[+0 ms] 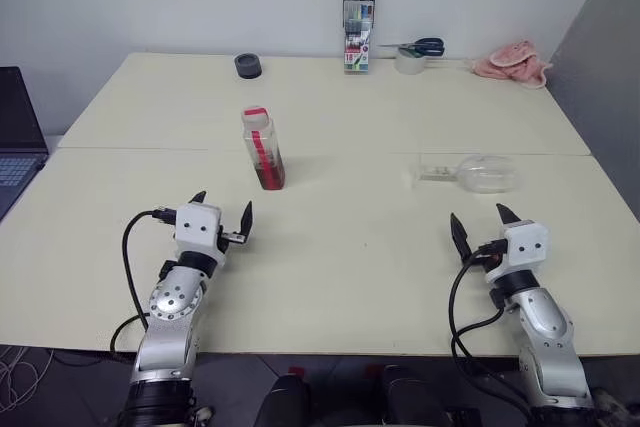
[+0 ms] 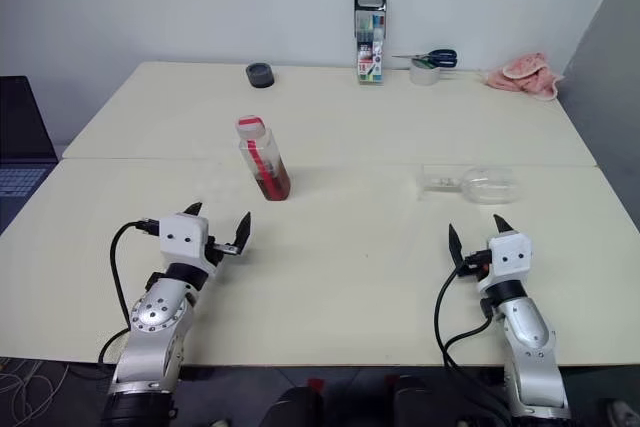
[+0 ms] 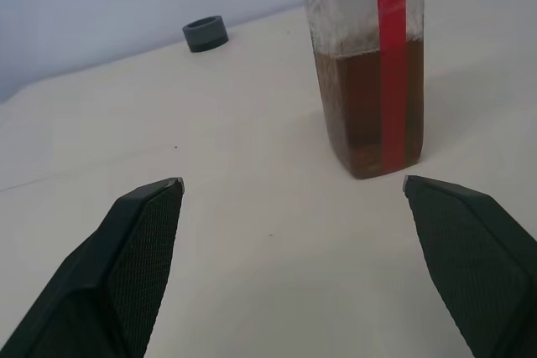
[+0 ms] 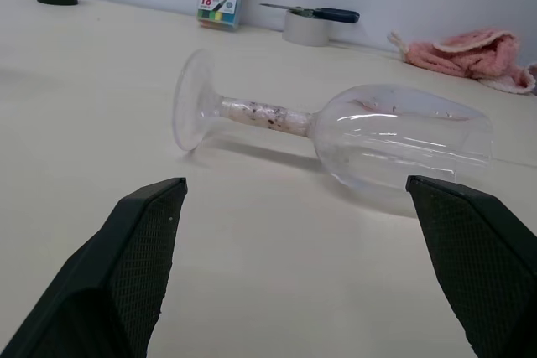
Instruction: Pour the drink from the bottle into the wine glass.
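The wine glass (image 1: 478, 174) lies on its side, stem pointing left, just beyond the wide-open, empty right gripper (image 1: 485, 227), nearer than the left.

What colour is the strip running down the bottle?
Red, matching the strip across the cap; the strip on the bottle shows best in the left wrist view.
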